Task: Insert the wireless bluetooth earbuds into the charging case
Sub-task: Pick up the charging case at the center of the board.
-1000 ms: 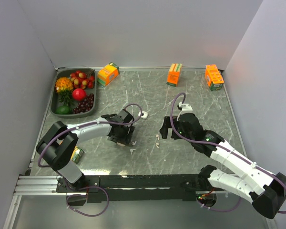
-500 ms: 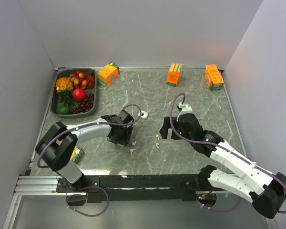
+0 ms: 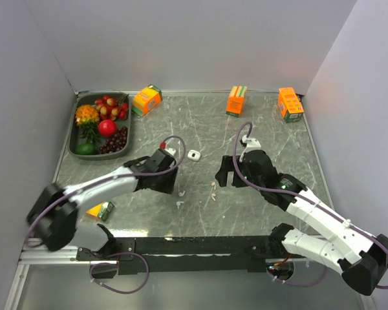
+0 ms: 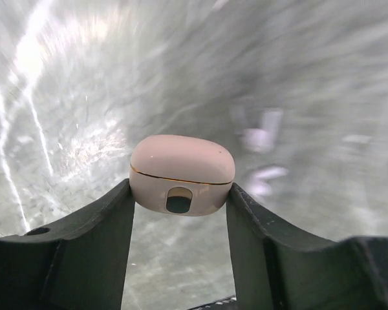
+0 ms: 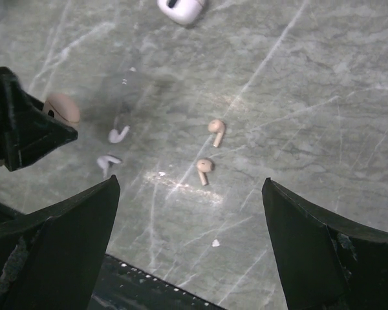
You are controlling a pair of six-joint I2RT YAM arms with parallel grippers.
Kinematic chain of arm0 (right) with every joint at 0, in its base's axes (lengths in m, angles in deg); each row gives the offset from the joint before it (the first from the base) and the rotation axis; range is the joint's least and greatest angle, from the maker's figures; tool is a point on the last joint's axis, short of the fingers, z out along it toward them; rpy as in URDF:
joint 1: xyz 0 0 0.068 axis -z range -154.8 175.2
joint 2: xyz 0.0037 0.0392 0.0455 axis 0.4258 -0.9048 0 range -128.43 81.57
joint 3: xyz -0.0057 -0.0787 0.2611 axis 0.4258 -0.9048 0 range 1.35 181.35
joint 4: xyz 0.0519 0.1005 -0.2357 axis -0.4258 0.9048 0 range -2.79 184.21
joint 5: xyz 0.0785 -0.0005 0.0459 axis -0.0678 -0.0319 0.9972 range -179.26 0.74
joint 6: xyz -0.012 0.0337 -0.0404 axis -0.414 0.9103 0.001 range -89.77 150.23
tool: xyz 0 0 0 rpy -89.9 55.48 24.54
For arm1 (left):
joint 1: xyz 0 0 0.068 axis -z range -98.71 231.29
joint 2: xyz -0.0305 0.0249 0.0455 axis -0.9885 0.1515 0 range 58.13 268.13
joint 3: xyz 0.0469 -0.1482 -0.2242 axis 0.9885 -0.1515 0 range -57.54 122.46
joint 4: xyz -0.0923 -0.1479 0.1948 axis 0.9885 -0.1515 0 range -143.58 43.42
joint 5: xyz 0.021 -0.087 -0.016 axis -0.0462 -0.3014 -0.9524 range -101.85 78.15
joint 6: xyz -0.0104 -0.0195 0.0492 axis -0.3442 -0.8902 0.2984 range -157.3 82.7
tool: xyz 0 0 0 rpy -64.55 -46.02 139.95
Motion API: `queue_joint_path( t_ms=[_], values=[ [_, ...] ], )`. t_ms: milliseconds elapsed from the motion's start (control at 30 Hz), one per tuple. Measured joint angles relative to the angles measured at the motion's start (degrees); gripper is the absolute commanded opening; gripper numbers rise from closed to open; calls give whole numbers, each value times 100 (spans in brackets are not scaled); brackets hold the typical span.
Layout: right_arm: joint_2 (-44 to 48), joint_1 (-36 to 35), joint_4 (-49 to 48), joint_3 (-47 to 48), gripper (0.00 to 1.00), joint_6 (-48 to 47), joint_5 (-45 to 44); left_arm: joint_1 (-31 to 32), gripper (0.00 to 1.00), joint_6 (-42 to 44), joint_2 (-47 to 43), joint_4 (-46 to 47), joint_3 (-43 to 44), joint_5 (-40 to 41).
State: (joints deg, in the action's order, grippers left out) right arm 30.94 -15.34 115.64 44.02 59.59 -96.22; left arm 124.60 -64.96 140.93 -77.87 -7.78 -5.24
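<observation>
The right gripper (image 5: 191, 187) stands wide open and holds nothing. It hangs over two tan earbuds (image 5: 204, 169) lying loose on the table (image 5: 310, 97). Two white earbuds (image 5: 110, 158) lie near them, toward the left arm. The left gripper (image 4: 180, 190) is clamped on the charging case (image 4: 181, 158), one finger against each side, lid closed. Beyond it sits a white case (image 3: 193, 154). Three orange cartons (image 3: 237, 100) and a fruit tray (image 3: 73, 139) occupy the far edge.
</observation>
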Motion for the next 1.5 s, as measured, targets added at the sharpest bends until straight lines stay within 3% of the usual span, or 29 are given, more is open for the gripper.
queue_joint_path(
  t_ms=[133, 267, 400, 600, 933, 1500],
  values=[
    [-33, -7, 120, 636, 99, -70, 269, 146, 1, 87, -1491, 796, -289, -37],
    [-72, -72, 151, 1309, 99, -227, 645, 199, 1, 374, -3075, 2319, -1067, -361],
    [-280, -341, 319, 1937, 96, -385, 734, 254, 1, 776, -3926, 3683, -1978, -662],
    [-601, -671, 629, 2330, 95, -549, 748, 428, 1, 1381, -3969, 4391, -2533, -857],
    [-1834, -1196, 1113, 3143, 99, -645, 975, 693, 1, 2044, -4015, 5064, -2675, -1038],
    [-2280, -1373, 1143, 3244, 97, -520, 1259, 1161, 1, 2361, -4022, 4894, -2734, -1222]
  ],
)
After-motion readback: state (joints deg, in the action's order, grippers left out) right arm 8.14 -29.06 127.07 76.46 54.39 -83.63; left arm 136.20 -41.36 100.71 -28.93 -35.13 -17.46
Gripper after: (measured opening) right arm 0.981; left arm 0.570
